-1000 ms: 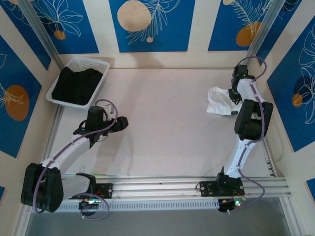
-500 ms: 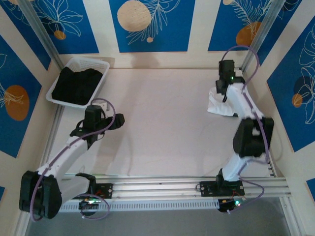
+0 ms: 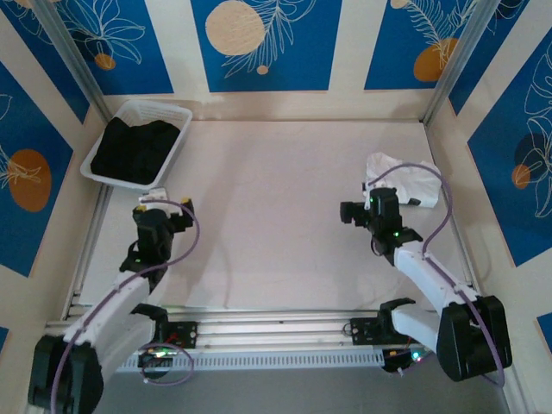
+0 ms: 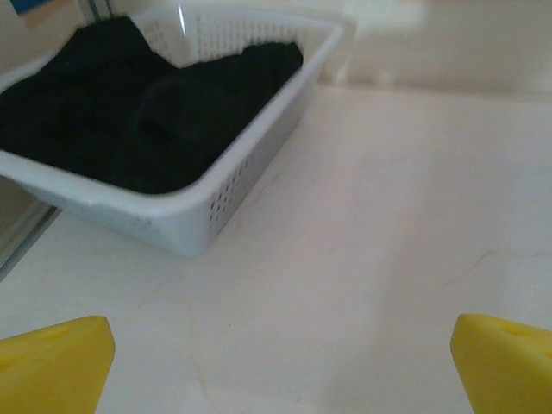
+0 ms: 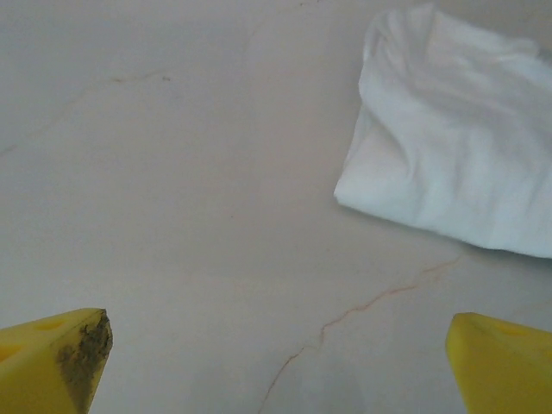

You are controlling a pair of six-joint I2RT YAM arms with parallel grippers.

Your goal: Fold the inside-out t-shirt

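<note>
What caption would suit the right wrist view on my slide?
Open right gripper above the table, the white t-shirt lying bundled at upper right, untouched.

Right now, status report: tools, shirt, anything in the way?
Left tool open, empty, facing the basket. Right tool open, empty, short of the shirt. Shirt bunched on the table, far right, untouched. Nothing between right tool and shirt.

one t-shirt (image 3: 404,180), one basket (image 3: 158,105), two pincers (image 3: 169,203) (image 3: 348,212)

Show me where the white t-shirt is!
From above, the white t-shirt lies crumpled at the far right of the table, across from the basket at far left.
</note>
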